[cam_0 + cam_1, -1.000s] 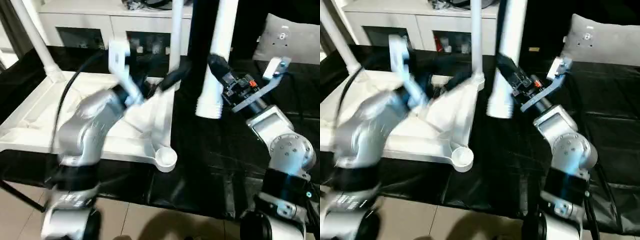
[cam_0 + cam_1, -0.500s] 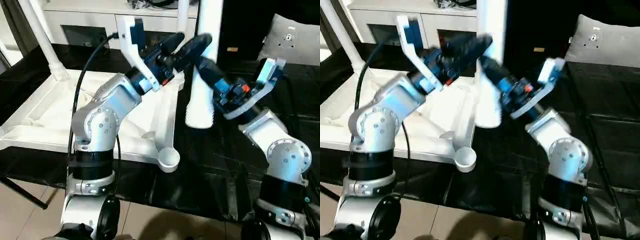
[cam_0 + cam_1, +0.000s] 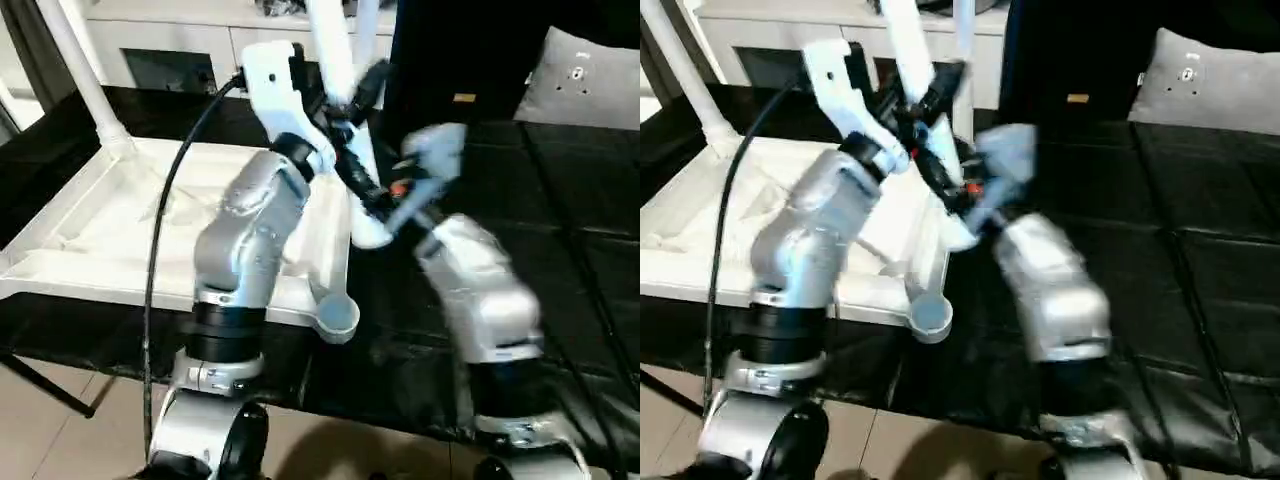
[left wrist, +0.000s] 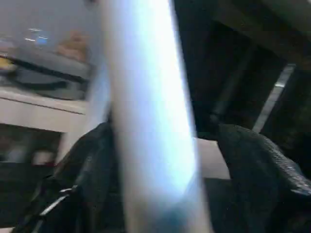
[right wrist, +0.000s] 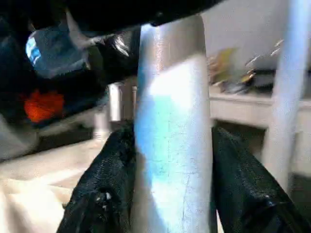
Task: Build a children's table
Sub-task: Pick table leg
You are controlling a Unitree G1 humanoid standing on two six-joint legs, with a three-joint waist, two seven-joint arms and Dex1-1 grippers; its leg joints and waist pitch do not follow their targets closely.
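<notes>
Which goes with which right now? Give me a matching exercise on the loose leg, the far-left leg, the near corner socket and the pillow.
Things:
1. loose leg
2. far-left leg
3. near corner socket
4. pillow

States:
A. empty
B. grey, at the far right
C. tilted, held in the right tool
D. standing in a far corner of the table top

Pairs: 1-C; 2-D; 3-A; 4-B

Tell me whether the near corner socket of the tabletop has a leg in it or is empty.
Empty. The near corner socket shows as an open round cup with nothing in it; the loose leg is held above the tabletop, tilted.
</notes>
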